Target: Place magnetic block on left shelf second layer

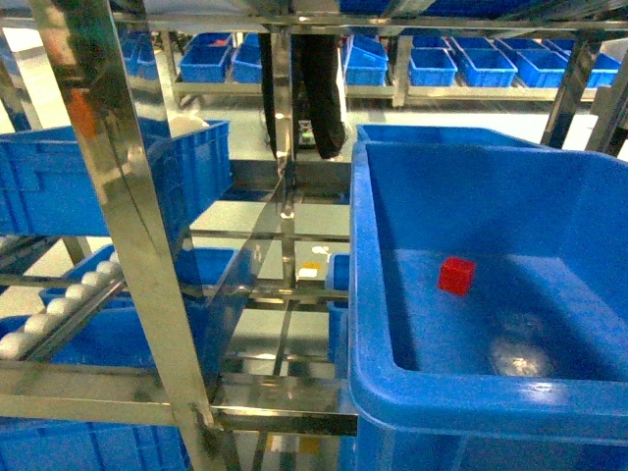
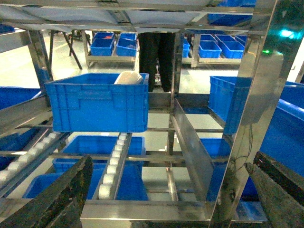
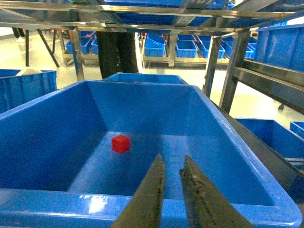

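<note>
The magnetic block [image 1: 456, 276] is a small red cube lying on the floor of a large blue bin [image 1: 368, 294] on the right. In the right wrist view the block [image 3: 120, 144] sits ahead and left of my right gripper [image 3: 172, 157]. That gripper hovers over the bin's near rim [image 3: 95, 204], its fingers drawn together to a narrow slit with nothing between them. My left gripper [image 2: 168, 190] is open wide and empty, facing the left shelf's steel frame [image 2: 147, 209] and its roller rail [image 2: 113, 164]. Neither gripper shows in the head view.
A blue crate [image 2: 97, 102] holding something white stands on an upper level of the left shelf. More blue bins [image 2: 102, 147] sit lower down. Steel uprights [image 1: 128, 216] and a slanted divider plate [image 2: 190, 142] stand between the bays. A person in dark trousers [image 3: 116, 47] stands behind the racks.
</note>
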